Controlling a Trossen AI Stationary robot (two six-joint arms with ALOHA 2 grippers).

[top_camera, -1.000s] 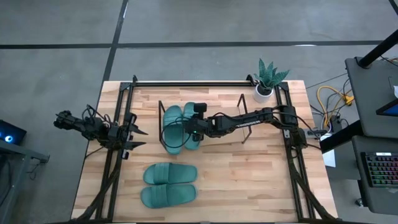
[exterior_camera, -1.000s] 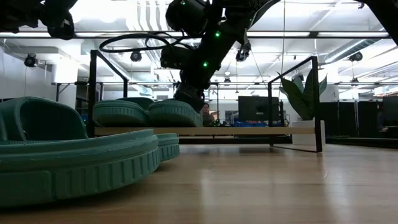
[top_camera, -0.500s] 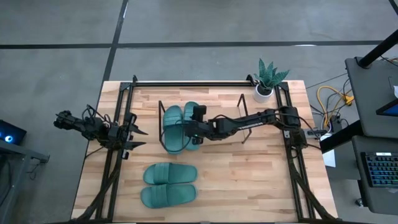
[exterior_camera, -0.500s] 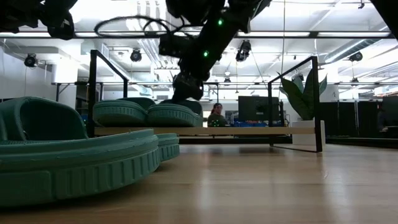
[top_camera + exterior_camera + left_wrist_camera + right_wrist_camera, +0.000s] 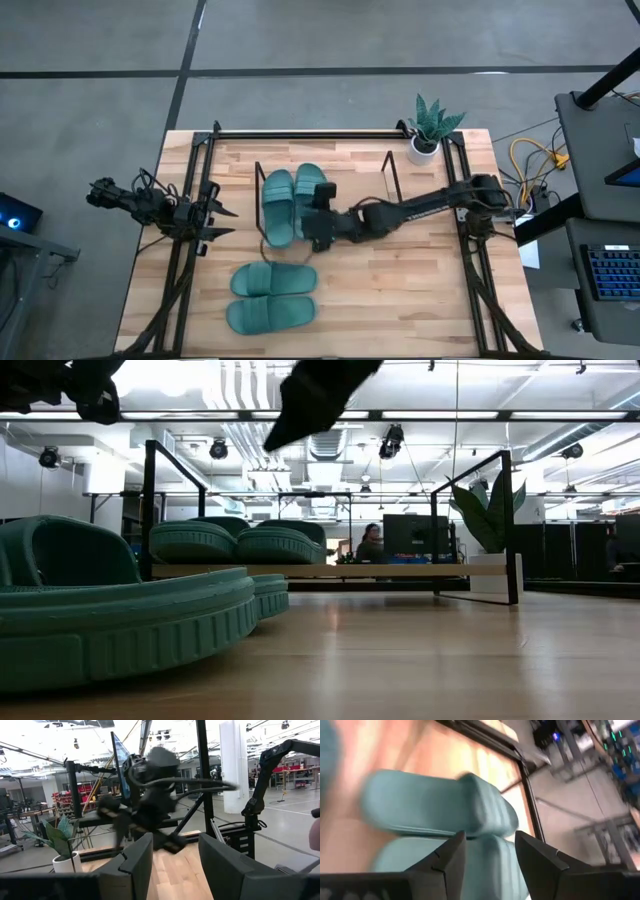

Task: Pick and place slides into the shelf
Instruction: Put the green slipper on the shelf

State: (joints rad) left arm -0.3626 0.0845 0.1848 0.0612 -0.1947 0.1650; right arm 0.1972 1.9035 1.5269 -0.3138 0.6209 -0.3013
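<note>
High view, left to right. The left gripper [image 5: 222,220] waits at the table's left edge, jaws parted and holding nothing. Beside the shelf's left end, two slides in the shelf [image 5: 292,203] lie side by side on the light wood base of the shelf [image 5: 389,172], a low rack of thin black rods with upright end frames. The right gripper [image 5: 318,236] hangs just in front of that pair, fingers spread with a clear gap and nothing between them. Nearer the table's front edge, two slides on the table [image 5: 272,296] lie side by side, crosswise.

Judged step: half the task is done; the right arm is free for the third slide. The next move calls for reaching down to the front pair and closing on a strap or sole edge.

The slides are matte teal rubber with oval soles, ribbed sidewalls and one wide strap; the tabletop is pale planked wood.
</note>
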